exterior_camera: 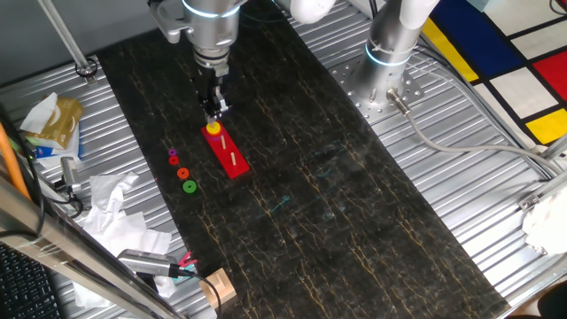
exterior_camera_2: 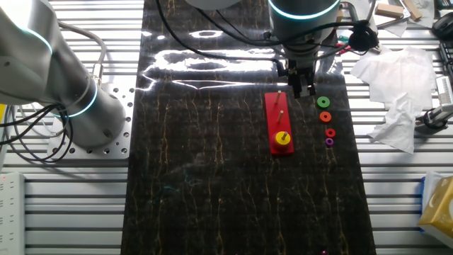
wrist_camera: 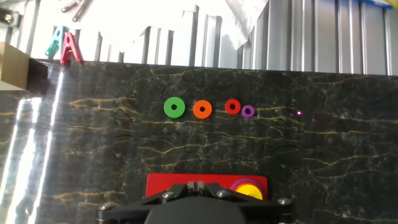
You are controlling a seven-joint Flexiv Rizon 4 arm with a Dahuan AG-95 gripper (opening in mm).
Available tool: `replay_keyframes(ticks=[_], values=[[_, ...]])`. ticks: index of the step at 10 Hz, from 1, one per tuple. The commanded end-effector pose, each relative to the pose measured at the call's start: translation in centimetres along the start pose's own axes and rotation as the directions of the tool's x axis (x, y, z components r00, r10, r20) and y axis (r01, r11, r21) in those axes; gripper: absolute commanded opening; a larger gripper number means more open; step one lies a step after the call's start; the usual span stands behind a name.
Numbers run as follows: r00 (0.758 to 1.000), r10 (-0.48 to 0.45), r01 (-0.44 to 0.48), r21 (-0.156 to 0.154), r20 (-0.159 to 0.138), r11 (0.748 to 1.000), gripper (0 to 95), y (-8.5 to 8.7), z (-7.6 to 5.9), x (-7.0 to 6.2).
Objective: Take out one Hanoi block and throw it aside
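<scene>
The yellow Hanoi block [wrist_camera: 247, 190] sits on a peg at one end of the red base [wrist_camera: 168, 185], over a purple disc whose rim shows beneath it. The other fixed view shows the same yellow block [exterior_camera_2: 283, 138] on the near end of the base [exterior_camera_2: 278, 113], whose other two pegs are bare. My gripper [wrist_camera: 197, 185] hangs above the base, to the side of the block, and is shut with nothing between the fingers. It also shows in the fixed views [exterior_camera: 213, 111] [exterior_camera_2: 301, 88].
Four loose rings lie in a row beside the base: green [wrist_camera: 174, 107], orange [wrist_camera: 202, 109], red [wrist_camera: 232, 106], purple [wrist_camera: 248, 111]. Crumpled tissue [exterior_camera_2: 393, 85] and clips lie off the dark mat, and a wooden block lies on it, at the edge. A second arm's base [exterior_camera_2: 78, 106] stands alongside.
</scene>
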State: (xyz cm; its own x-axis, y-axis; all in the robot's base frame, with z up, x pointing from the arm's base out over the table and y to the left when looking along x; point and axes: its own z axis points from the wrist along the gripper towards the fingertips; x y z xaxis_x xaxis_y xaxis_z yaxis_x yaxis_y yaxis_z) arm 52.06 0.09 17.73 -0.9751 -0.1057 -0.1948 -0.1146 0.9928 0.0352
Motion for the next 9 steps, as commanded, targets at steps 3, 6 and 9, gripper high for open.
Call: replay_keyframes(ticks=[3,6,9], values=[[1.000,-0.013,0.013,0.001,-0.001,1.000,0.0,0.00,-0.01,0.00],[1.000,-0.030,0.030,0.001,0.000,1.000,19.0,0.00,-0.01,0.00],[0.999,-0.041,0.041,0.003,-0.004,0.999,38.0,0.00,0.00,0.01]])
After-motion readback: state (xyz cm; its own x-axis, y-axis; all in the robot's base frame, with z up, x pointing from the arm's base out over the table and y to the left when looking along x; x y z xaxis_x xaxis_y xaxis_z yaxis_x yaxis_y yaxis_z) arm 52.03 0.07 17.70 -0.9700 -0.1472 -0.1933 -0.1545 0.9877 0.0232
